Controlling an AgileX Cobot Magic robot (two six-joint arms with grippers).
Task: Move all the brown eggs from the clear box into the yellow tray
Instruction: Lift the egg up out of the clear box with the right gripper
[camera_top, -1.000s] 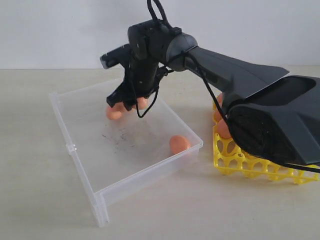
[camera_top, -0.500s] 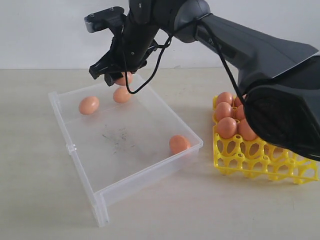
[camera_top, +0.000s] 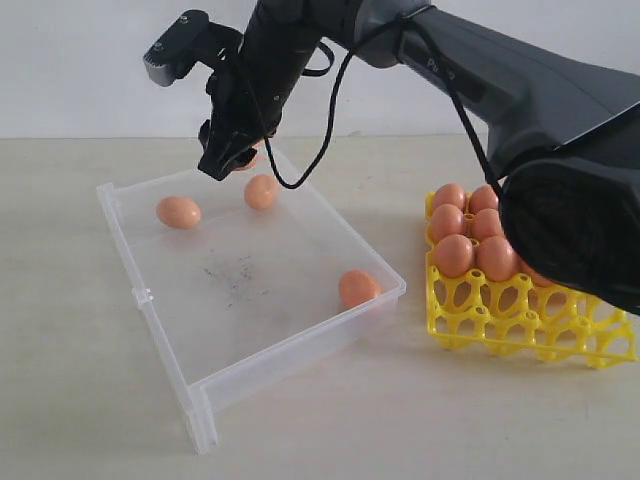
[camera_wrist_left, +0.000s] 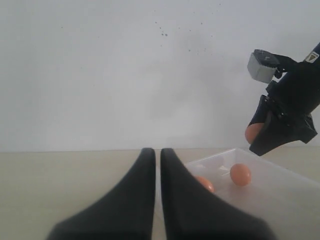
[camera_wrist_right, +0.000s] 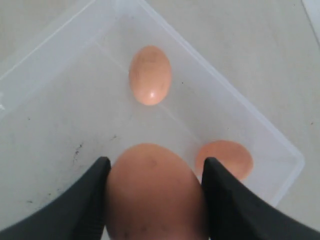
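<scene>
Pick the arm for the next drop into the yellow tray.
Right. The right gripper holds a brown egg above the clear box, and the yellow tray sits on that arm's side. The left gripper is shut, empty, outside the box.

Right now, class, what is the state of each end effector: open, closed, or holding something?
Left end effector: closed, holding nothing.
Right end effector: closed on a brown egg.
</scene>
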